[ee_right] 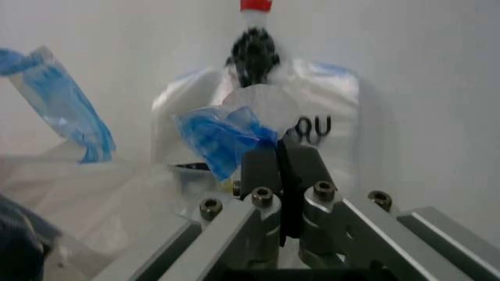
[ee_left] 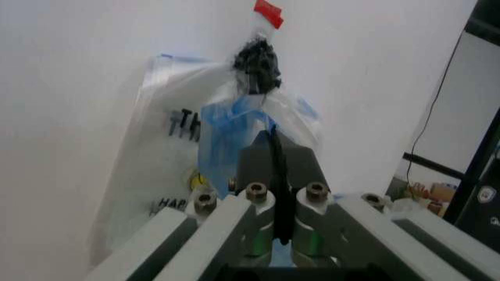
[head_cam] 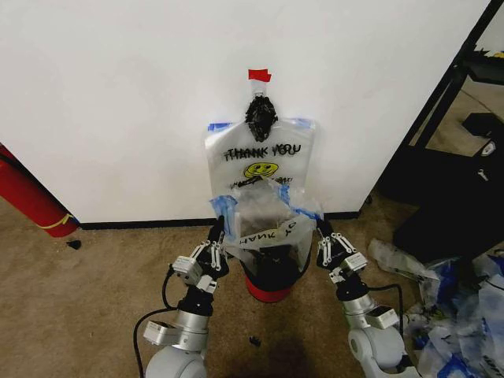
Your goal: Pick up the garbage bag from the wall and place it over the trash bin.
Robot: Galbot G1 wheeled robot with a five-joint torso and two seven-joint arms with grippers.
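My left gripper (head_cam: 216, 235) and right gripper (head_cam: 321, 233) each pinch a blue-tinted handle of the garbage bag (head_cam: 264, 224), fingers clamped tight on the plastic. I hold the bag stretched between them, its mouth spread just above the trash bin (head_cam: 270, 279) on the carpet. Behind it more "THANK YOU" bags (head_cam: 262, 157) hang on the wall under a black knotted clump (head_cam: 261, 116).
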